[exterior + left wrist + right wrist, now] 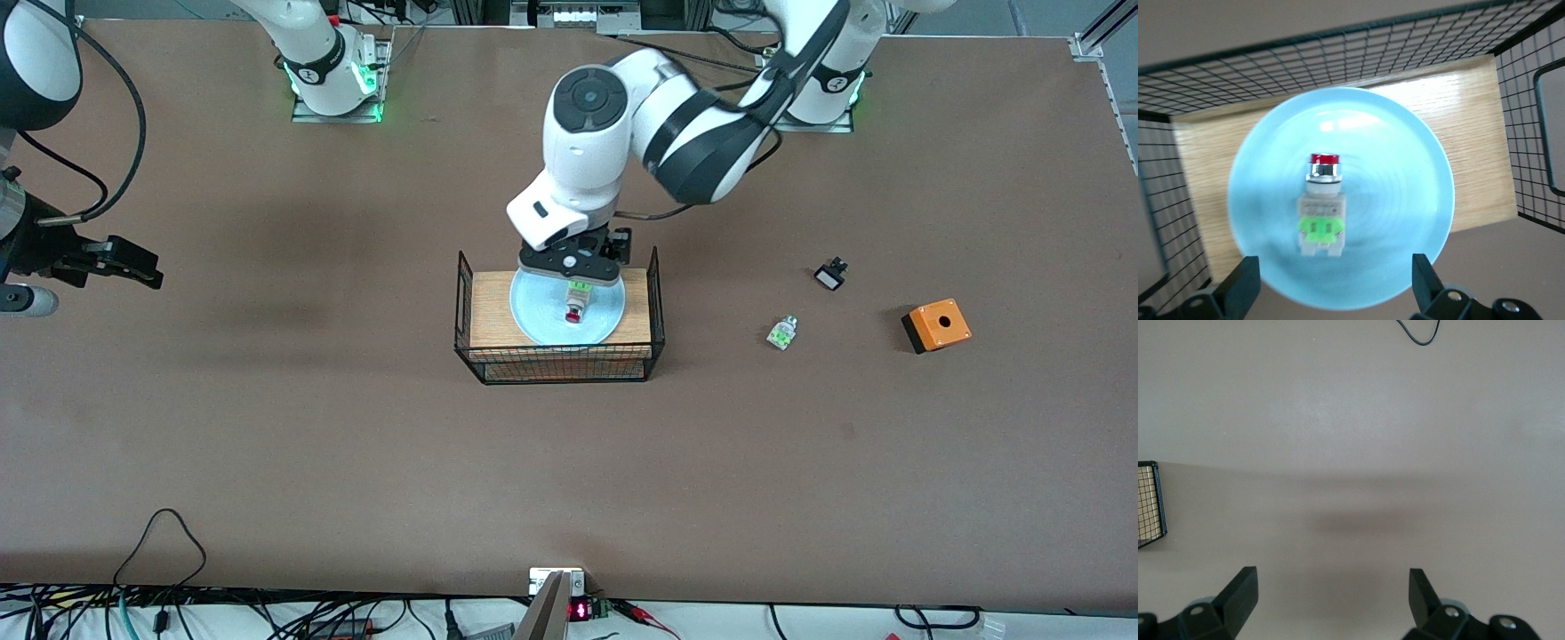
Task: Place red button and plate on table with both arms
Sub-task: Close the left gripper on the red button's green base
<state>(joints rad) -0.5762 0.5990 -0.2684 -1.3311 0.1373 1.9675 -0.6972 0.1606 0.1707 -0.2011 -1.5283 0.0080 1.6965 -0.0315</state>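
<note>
The red button, a white-beige block with a green patch and a red cap, lies on the pale blue plate. The plate rests on the wood top of the black wire basket in the middle of the table. My left gripper hovers open over the plate, still well above the button. In the left wrist view the button lies on the plate beyond the open fingertips. My right gripper waits open and empty over the table at the right arm's end.
A similar green-patched part without red, a small black part and an orange box with a hole lie on the table toward the left arm's end. The basket's wire walls rise round the plate. A basket corner shows in the right wrist view.
</note>
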